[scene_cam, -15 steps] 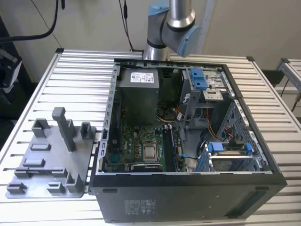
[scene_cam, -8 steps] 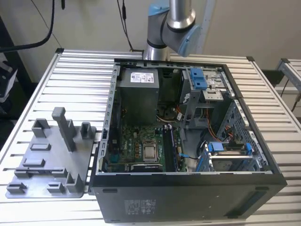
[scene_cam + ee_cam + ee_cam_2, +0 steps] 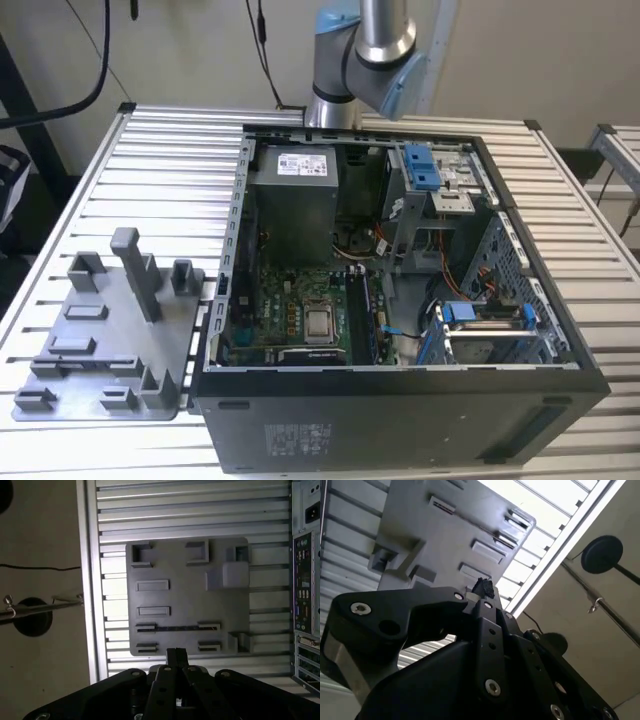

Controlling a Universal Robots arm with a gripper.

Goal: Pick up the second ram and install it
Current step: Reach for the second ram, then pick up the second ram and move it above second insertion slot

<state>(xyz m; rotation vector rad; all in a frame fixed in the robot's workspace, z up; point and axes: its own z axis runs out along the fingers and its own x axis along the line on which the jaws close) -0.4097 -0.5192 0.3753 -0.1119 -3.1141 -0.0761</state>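
Note:
In the first wrist view the second ram (image 3: 177, 628) is a thin dark strip lying on edge between two holders of the grey tray (image 3: 225, 610). The same strip is a faint dark line near the tray's front in the exterior view (image 3: 80, 362). My gripper (image 3: 176, 653) hangs well above the table, just off the tray edge nearest the ram. Its black fingers are pressed together, shut, with nothing between them. In the second wrist view the gripper (image 3: 482, 586) points toward the tray (image 3: 445, 535). The green motherboard (image 3: 300, 305) lies inside the open computer case (image 3: 400, 420).
The tray (image 3: 100, 385) lies on the slatted aluminium table (image 3: 170, 170) at the exterior view's left, with upright posts (image 3: 135, 270). The case wall (image 3: 215, 320) stands right beside it. The arm (image 3: 365, 50) rises behind the case. A power supply (image 3: 292, 195) and drive bays (image 3: 490, 325) crowd the case.

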